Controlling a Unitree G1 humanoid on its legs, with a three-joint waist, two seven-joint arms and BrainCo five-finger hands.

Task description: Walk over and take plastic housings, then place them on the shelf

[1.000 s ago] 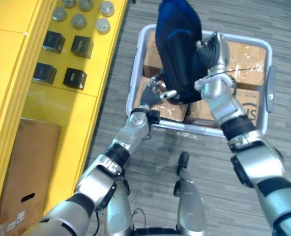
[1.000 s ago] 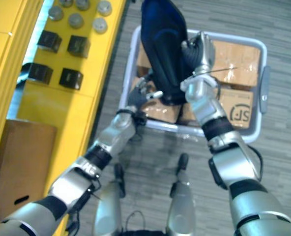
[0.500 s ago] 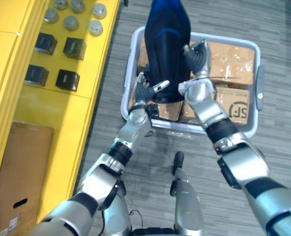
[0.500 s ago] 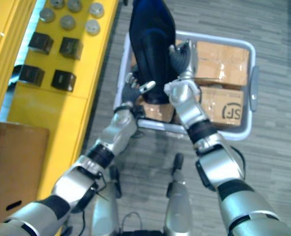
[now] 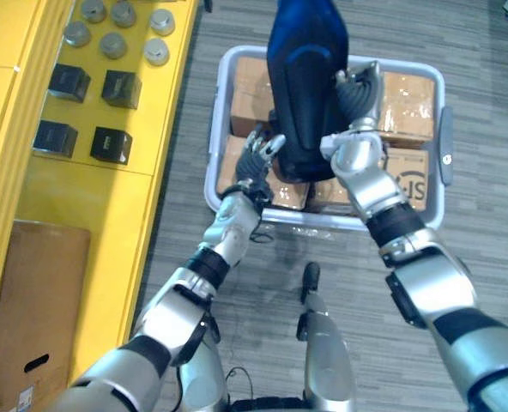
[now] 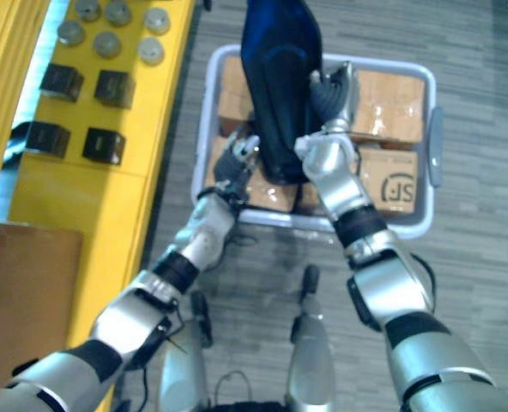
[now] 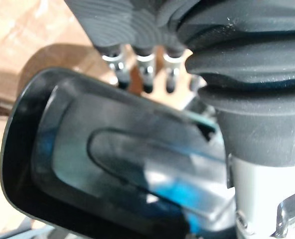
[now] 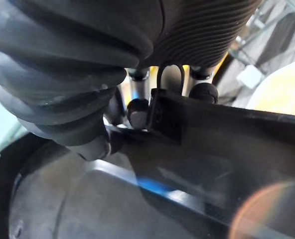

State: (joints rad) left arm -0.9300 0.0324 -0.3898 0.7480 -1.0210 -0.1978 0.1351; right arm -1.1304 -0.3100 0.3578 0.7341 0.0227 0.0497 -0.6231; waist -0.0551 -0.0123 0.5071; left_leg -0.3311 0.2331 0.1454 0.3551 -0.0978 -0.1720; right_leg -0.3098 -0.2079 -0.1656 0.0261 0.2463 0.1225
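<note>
- Holding a tall, dark blue plastic housing [image 5: 305,94] in the right hand, with the left hand open beside it, the robot stands over a pale grey bin [image 5: 408,67] on the floor.
- The housing stands roughly upright above the cardboard boxes [image 5: 406,94] packed in the bin. Whether its lower end rests on them or hangs just clear cannot be told.
- The step in hand appears to be raising the housing out of the bin before turning to the yellow shelf [image 5: 91,197] on the robot's left.
- To do this well, both hands should press evenly from opposite sides. The lift should go straight up until the lower end clears the bin's rim.
- The housing looks smooth and top-heavy, so it may pivot or slip. A slow turn with the piece held upright seems safest.
- Black cubes [image 5: 117,87] and grey round discs [image 5: 112,43] already sit on the far part of the shelf. The bare yellow stretch nearer the robot looks like the likelier landing place.
- The left hand [image 5: 256,163] is at the housing's lower left edge. Its fingers [image 7: 146,74] are fairly straight and spread open beside the housing's edge, not yet holding it.
- The right hand [image 5: 359,94] is against the housing's right side, higher up. Its dark fingertips [image 8: 137,110] hook over the housing's rim with the thumb on the near face, pinching the edge.
</note>
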